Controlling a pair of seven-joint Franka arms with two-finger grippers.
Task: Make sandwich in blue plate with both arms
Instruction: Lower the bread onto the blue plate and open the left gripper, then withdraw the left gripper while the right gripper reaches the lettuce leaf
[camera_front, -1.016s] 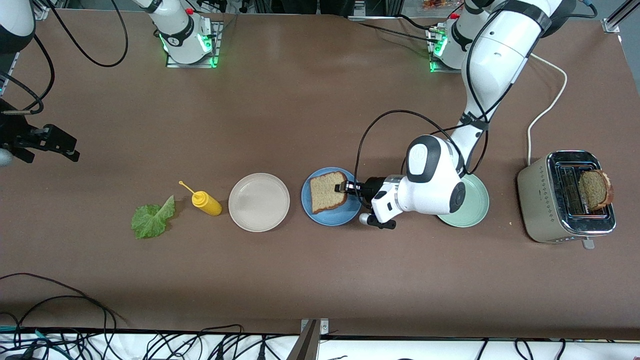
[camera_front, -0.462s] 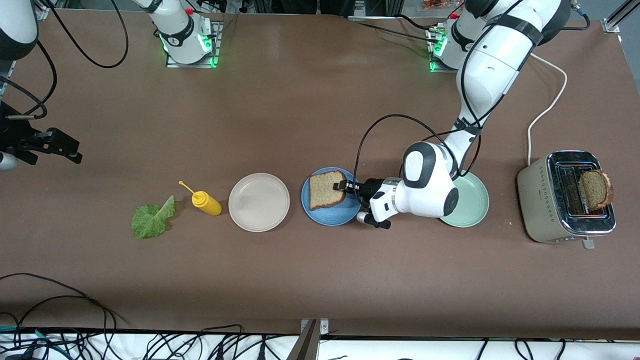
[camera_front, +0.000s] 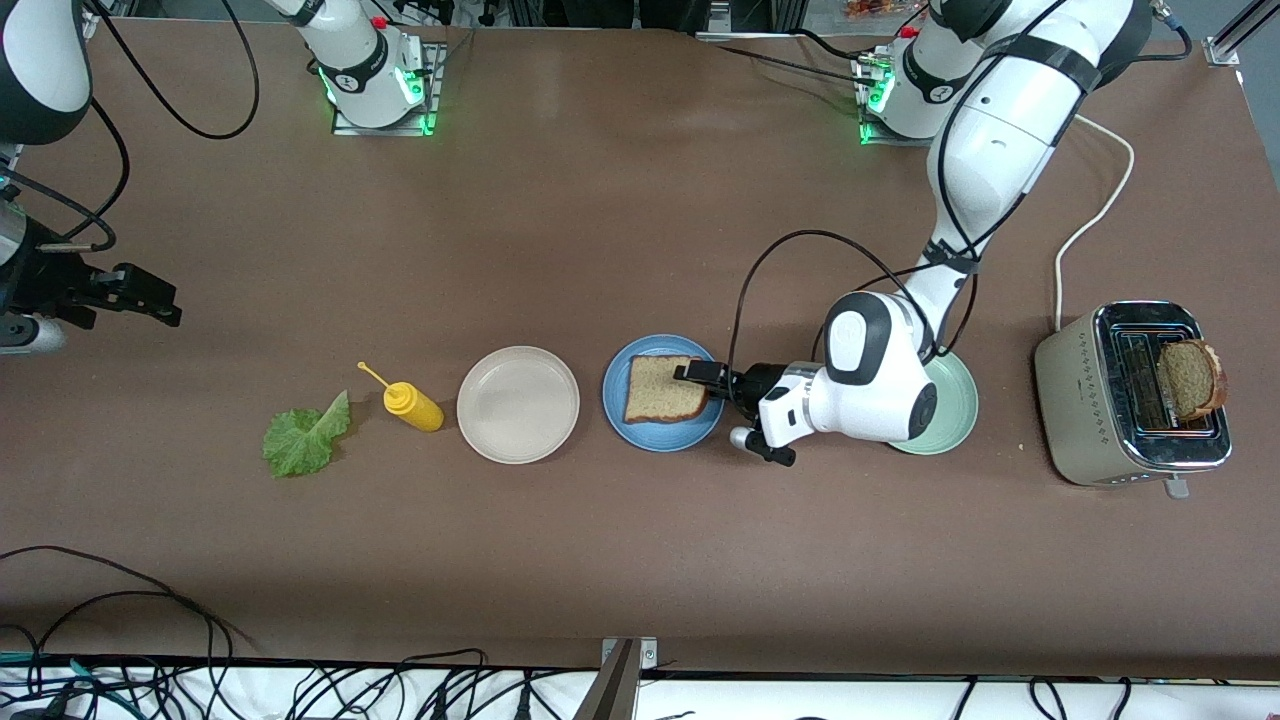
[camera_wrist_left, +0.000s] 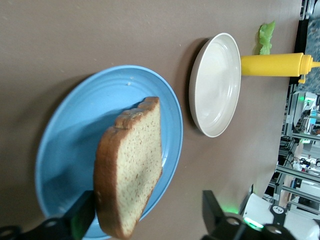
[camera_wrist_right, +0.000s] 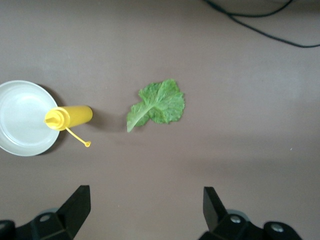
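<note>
Under bread slice (camera_front: 664, 401), blue plate (camera_front: 622, 432) half-hidden

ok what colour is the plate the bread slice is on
Mid-blue: the blue plate under the bread slice, clearest in the left wrist view.

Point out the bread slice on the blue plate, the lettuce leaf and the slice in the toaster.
bread slice (camera_front: 664, 402), front view, middle of its top face
lettuce leaf (camera_wrist_right: 159, 105), right wrist view, centre of the leaf
slice in the toaster (camera_front: 1187, 379), front view, its exposed face
</note>
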